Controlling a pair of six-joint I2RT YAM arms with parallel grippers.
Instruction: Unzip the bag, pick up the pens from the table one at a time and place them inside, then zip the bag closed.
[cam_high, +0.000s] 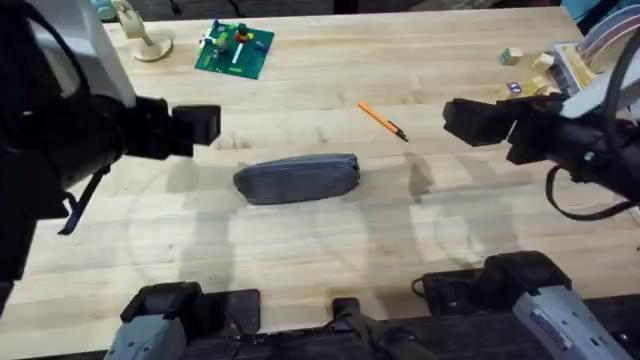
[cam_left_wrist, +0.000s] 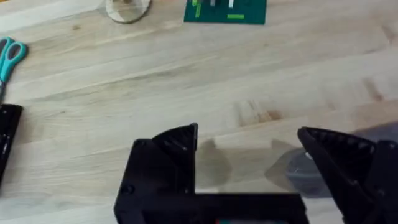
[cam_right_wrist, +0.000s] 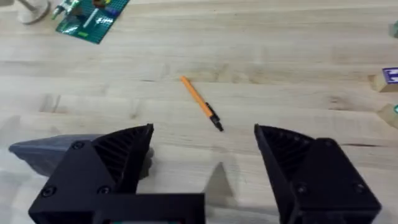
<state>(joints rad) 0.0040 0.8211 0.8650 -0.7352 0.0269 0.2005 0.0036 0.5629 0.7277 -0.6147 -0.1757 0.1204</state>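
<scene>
The grey bag (cam_high: 297, 178) lies lengthwise in the middle of the table (cam_high: 330, 250), and I cannot tell how its zipper stands. An orange pen (cam_high: 381, 121) with a black tip rests on the wood behind the bag, to its right. My left gripper (cam_high: 205, 127) hovers to the left of the bag, open and empty; in the left wrist view the bag (cam_left_wrist: 348, 155) shows behind one finger of the gripper (cam_left_wrist: 249, 149). My right gripper (cam_high: 460, 120) hovers open and empty just right of the pen. The right wrist view shows the pen (cam_right_wrist: 200, 102) beyond the gripper (cam_right_wrist: 204, 149) and the bag (cam_right_wrist: 53, 152) beside one finger.
A green board with small parts (cam_high: 234, 49) and a round wooden stand (cam_high: 150, 44) sit at the back left. Small wooden blocks (cam_high: 530, 72) and a striped object (cam_high: 575, 65) lie at the back right. Teal scissors (cam_left_wrist: 9, 56) lie far left.
</scene>
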